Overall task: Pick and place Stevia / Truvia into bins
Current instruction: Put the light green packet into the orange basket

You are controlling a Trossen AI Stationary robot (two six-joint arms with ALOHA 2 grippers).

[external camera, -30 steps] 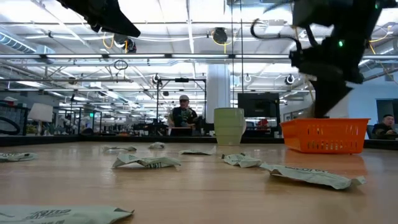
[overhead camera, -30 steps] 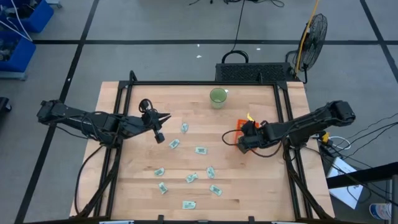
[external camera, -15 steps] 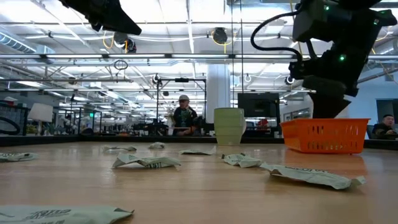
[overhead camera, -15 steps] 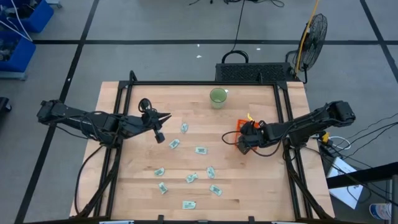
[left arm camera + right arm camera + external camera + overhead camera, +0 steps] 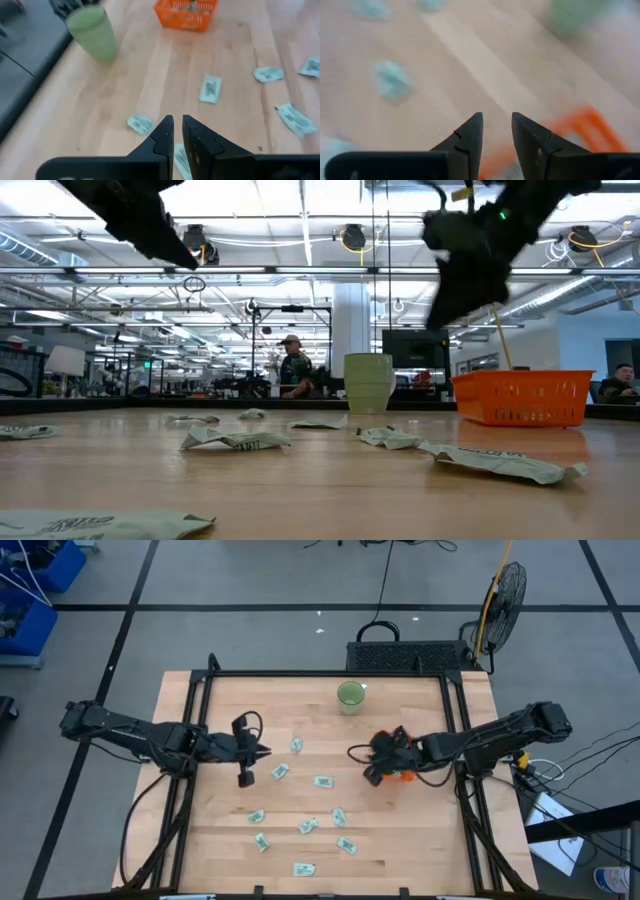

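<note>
**Right jaws spread and empty beside the bin**

The right gripper (image 5: 496, 131) hangs with jaws spread, nothing between them; the orange bin (image 5: 580, 131) sits at its 3 o'clock. The left gripper (image 5: 177, 131) has jaws nearly together, empty, above sachets (image 5: 211, 88) scattered over the tabletop (image 5: 215, 830).
</note>
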